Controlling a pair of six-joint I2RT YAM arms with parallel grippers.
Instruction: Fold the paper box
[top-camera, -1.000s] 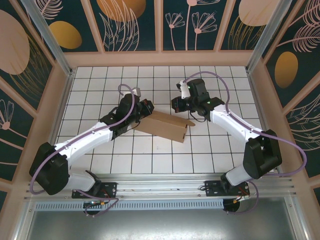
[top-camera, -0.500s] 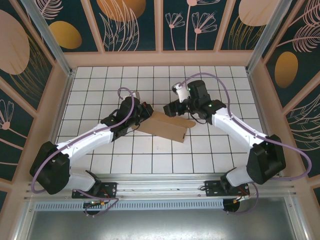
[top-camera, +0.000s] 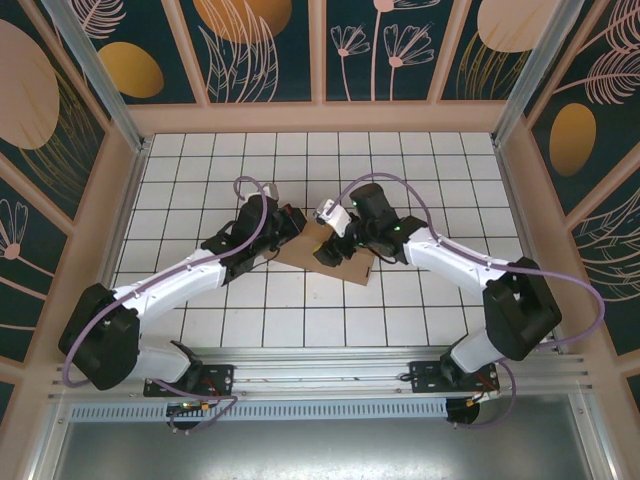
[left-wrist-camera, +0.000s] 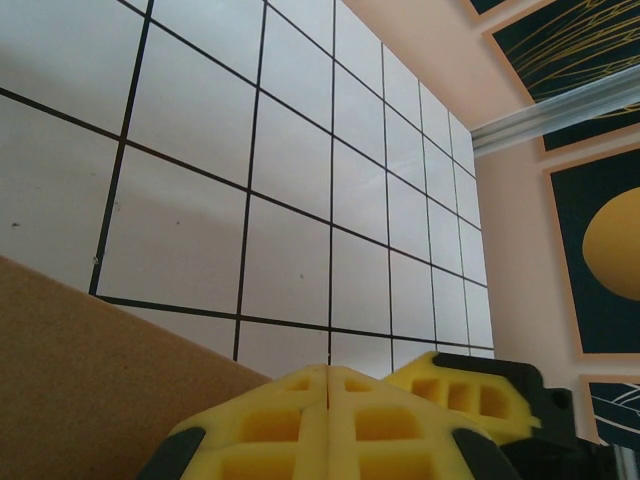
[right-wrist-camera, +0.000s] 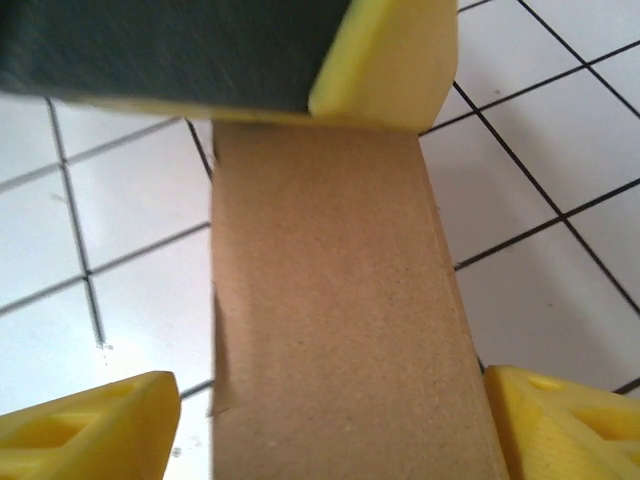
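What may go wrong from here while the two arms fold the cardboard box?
The right tool is open astride a panel of the paper box, and the panel sits off-centre; closing may shove or crease it. The left tool is shut beside the cardboard edge, not gripping it, so the box may slide on the tiles.

Matt, fibrous cardboard box (right-wrist-camera: 330, 320) (glossy white tiles (left-wrist-camera: 190, 230))

The brown corrugated cardboard box (top-camera: 300, 252) lies low and only partly folded, set aslant near the middle of the white tiled floor (top-camera: 250, 320). Seen close, a narrow panel (right-wrist-camera: 330, 300) of it is plain and unprinted.
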